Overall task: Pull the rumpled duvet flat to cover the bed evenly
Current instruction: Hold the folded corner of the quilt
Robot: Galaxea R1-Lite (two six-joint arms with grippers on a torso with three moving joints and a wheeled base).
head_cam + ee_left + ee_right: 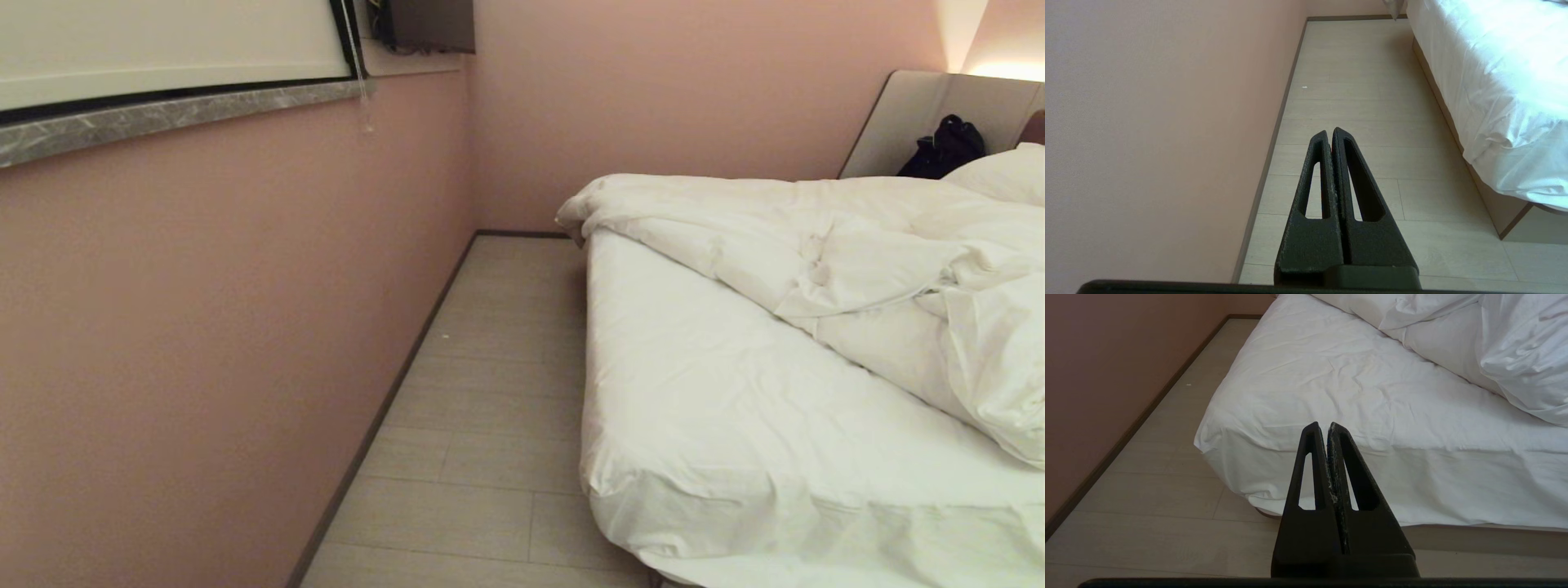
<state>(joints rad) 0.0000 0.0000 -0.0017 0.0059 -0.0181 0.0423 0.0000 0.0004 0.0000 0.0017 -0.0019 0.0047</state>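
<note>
Head view: the duvet is seen bunched at the top of the bed; both grippers, left gripper and right gripper, are pressed together and empty; its near edge should be pinched and pulled evenly.

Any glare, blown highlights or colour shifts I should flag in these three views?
Head view: warm lamp glow above the headboard, duvet well exposed. Left wrist view: the bed sheet is blown out bluish-white. Right wrist view: even light, wall darker.

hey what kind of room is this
Most likely a bedroom, perhaps a hotel room: a low bed with a rumpled white duvet, a pillow by the padded headboard.
</note>
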